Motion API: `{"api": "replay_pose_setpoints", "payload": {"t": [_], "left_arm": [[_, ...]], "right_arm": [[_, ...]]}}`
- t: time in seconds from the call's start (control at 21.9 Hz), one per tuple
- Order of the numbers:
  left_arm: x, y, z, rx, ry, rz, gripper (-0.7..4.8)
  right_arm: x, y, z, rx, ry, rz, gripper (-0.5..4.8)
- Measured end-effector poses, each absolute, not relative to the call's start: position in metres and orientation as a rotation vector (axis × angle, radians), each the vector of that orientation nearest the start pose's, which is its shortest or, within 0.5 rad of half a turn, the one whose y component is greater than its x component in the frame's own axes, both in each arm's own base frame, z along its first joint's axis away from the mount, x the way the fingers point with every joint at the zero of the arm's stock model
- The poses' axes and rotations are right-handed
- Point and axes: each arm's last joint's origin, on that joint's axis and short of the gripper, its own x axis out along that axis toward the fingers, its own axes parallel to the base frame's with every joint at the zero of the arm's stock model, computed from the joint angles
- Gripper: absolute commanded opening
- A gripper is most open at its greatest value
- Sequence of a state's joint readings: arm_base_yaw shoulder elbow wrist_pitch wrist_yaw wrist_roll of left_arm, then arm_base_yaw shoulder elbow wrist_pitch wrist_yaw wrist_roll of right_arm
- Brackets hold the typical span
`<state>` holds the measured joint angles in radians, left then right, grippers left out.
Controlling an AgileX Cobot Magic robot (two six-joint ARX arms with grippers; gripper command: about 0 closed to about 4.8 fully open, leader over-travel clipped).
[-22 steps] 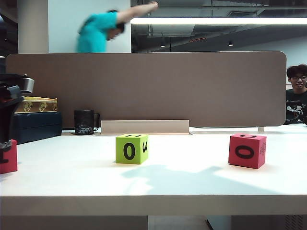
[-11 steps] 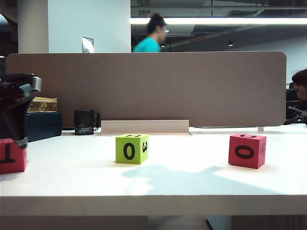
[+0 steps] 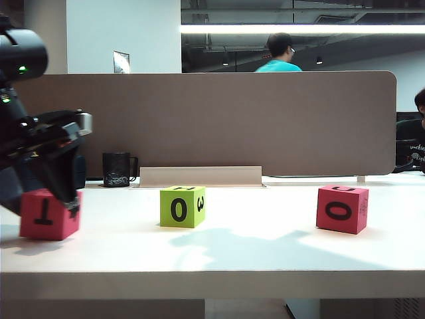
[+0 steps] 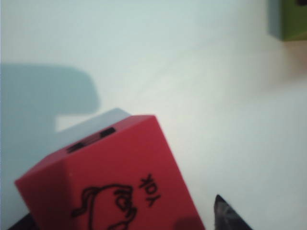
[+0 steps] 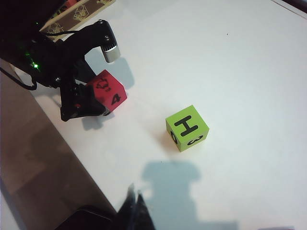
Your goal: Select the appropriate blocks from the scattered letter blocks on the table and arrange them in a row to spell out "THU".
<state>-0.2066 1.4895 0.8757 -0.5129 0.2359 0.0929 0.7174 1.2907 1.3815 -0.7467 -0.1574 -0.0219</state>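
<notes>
My left gripper (image 3: 56,201) is open around a pinkish-red letter block (image 3: 44,215) at the left of the table (image 3: 252,259). That block shows an upside-down T in the exterior view, and a 4 and a drawing (image 5: 109,91) in the right wrist view. It sits tilted in the jaws (image 4: 115,182). A lime-green block (image 3: 182,207) with 0, 3 and H (image 5: 187,127) stands mid-table. A second pinkish-red block (image 3: 342,209) stands at the right. My right gripper (image 5: 135,206) is shut and empty, high above the table's front edge.
A black mug (image 3: 117,169) stands at the back left before a tall beige divider panel (image 3: 212,119). A patterned box (image 5: 79,12) lies at the table's far left. People move behind the divider.
My left arm has swung right from the table's left edge, pushing the red T block along the table and tilting it. The other two blocks and the right gripper have kept still.
</notes>
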Motion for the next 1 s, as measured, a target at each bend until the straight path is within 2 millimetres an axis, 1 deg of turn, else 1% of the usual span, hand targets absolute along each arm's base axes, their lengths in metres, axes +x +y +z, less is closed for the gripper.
{"api": "replay_pose_setpoints", "payload": {"t": [0.23,0.37,0.5,0.64,0.82,0.87,0.91,0.96,1.0], "left_arm": [[0.266,-0.077,0.189,0.056,1.099,-0.476,4.04],[0.266,-0.079,0.188,0.062,1.096,-0.475,4.04],[0.268,-0.078,0.190,0.095,1.090,-0.423,4.04],[0.278,-0.080,0.205,0.109,1.041,-0.399,4.04],[0.290,-0.083,0.237,0.112,0.974,-0.392,4.04],[0.292,-0.083,0.245,0.112,0.972,-0.392,3.87],[0.291,-0.083,0.256,0.112,0.982,-0.391,3.19],[0.287,-0.082,0.260,0.117,1.032,-0.390,2.44],[0.281,-0.080,0.257,0.126,1.103,-0.390,2.01]], "right_arm": [[0.194,0.175,0.380,-0.210,0.651,0.849,-0.05],[0.194,0.175,0.379,-0.213,0.660,0.847,-0.05],[0.193,0.175,0.379,-0.215,0.663,0.848,-0.05],[0.193,0.175,0.379,-0.215,0.663,0.848,-0.05],[0.193,0.175,0.378,-0.216,0.666,0.847,-0.05],[0.193,0.175,0.378,-0.217,0.670,0.847,-0.05],[0.193,0.174,0.378,-0.218,0.673,0.847,-0.05],[0.193,0.174,0.377,-0.220,0.680,0.846,-0.05],[0.192,0.174,0.376,-0.225,0.696,0.844,-0.05]]}}
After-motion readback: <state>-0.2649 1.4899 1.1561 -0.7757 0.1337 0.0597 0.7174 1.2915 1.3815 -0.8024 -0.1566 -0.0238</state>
